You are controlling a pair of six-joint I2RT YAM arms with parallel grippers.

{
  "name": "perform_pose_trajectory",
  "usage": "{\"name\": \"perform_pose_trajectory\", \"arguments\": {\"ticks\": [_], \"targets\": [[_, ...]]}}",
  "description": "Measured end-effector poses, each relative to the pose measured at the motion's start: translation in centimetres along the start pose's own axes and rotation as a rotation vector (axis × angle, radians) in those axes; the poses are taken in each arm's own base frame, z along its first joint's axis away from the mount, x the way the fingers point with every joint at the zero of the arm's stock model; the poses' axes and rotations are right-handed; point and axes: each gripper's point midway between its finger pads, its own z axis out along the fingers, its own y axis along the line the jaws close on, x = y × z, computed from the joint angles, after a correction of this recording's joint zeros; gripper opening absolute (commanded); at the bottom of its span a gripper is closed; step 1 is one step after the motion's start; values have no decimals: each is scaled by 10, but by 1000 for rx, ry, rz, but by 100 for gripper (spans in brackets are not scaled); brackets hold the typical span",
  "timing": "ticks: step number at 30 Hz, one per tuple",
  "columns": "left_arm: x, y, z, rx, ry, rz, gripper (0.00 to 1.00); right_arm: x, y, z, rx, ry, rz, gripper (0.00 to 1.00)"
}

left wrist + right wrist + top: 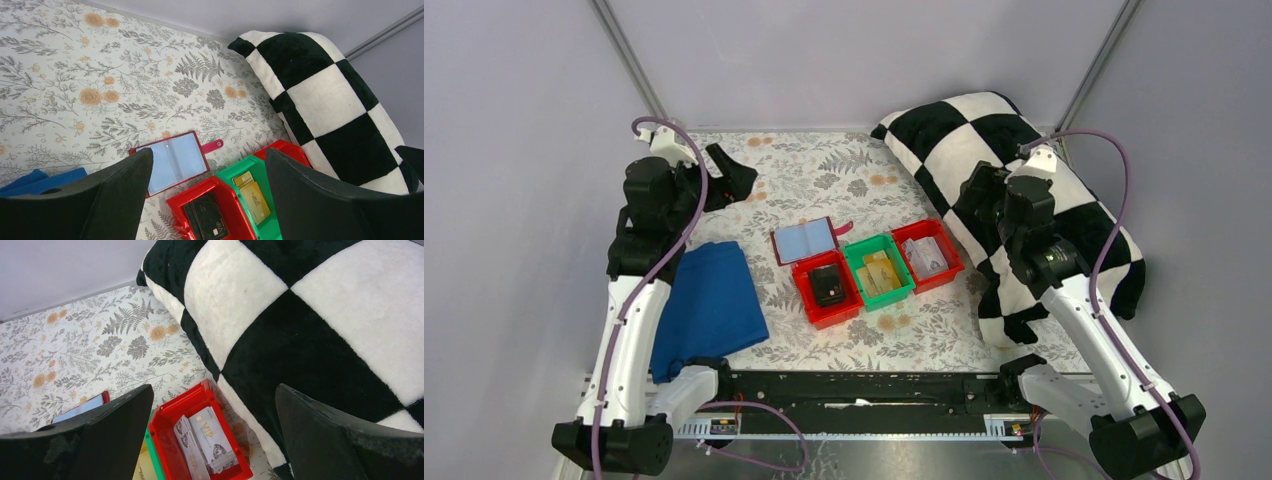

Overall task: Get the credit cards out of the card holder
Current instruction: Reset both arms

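Three bins stand in a row on the table [824, 170] in the overhead view, and your card holder [804, 241] lies open just behind them, touching none. Its light blue pockets face up and look bare. The pale credit cards [929, 257] lie in the right red bin [952, 266], tan cards [879, 272] in the green bin [854, 262] and a black card [827, 285] in the left red bin [804, 275]. The left claw [727, 176] hangs released far back on its side, and the right claw [977, 200] hangs released over the checkered cushion [944, 125]; both are well apart from the holder. From the left wrist you look between wide, empty fingers [120, 185] at the holder, its strap tab [212, 146] flung out to the side, and no card edge shows in either pocket. From the right wrist, again between spread empty fingers [115, 415], you see the whitish cards stacked loosely in their bin, with only a corner of the holder past the finger. Judging by this, the removal looks finished or nearly so. What is left for you is to confirm no card sits hidden in a pocket, which these pictures cannot settle.
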Motion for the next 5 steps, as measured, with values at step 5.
{"name": "perform_pose_trajectory", "arguments": {"ticks": [5], "targets": [[-8, -3, -10, -2, -42, -6, 94, -1, 0, -1, -1, -3, 1, 100]]}}
